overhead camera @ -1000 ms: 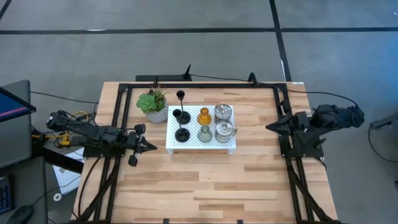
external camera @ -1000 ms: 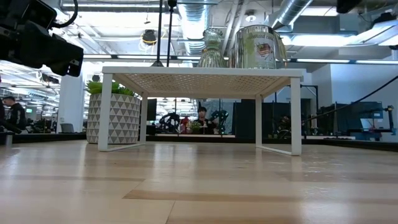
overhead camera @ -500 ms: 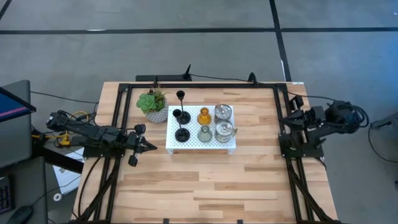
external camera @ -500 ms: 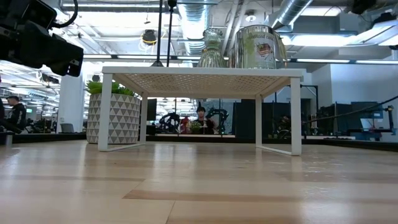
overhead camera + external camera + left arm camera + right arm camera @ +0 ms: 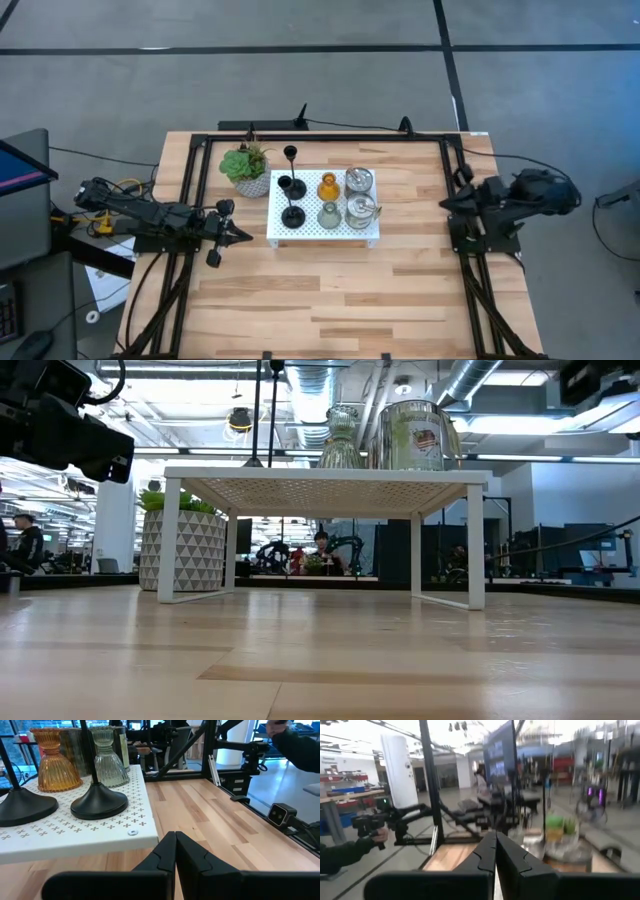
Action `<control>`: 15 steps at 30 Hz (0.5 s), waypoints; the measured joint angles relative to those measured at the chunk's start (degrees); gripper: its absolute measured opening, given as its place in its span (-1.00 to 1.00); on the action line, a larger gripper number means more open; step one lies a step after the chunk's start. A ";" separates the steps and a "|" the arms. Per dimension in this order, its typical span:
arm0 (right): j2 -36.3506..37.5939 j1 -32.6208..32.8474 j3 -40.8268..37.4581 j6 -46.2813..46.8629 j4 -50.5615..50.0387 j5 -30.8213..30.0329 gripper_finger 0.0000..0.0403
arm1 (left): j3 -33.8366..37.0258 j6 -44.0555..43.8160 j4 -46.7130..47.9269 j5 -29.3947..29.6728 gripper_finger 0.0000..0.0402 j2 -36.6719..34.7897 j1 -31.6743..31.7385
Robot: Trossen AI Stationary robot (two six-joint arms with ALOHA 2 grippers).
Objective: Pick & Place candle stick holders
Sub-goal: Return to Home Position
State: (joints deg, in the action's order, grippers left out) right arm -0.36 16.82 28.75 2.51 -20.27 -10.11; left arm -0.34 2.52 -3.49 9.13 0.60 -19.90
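Six candle stick holders [image 5: 329,187] are shown grouped on the white perforated platform [image 5: 315,232] at mid-table, beside a potted plant [image 5: 247,165]; the left gripper [image 5: 246,238], fingers pressed together and empty, is held near the platform's left edge; the right gripper [image 5: 445,205], likewise closed, is seen well apart at the table's right side.

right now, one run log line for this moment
left gripper shut, over table left side | right gripper shut, over right side | six candle stick holders on white platform

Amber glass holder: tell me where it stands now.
High view: the amber holder stands on the white platform mid-table, between a black holder on its left and a silvery cup on its right.
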 joint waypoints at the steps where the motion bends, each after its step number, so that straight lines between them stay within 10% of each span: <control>1: 0.05 0.00 -1.03 1.55 -0.08 -0.11 -1.00 | 0.00 0.02 0.00 0.00 -0.96 0.00 0.00; 15: 0.11 0.02 -16.35 1.52 12.03 4.08 -1.00 | 0.00 0.15 0.02 0.00 -0.96 0.00 -0.01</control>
State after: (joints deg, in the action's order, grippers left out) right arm -0.25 16.84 12.39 4.04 -8.25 -6.03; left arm -0.34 2.68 -3.46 9.13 0.60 -19.92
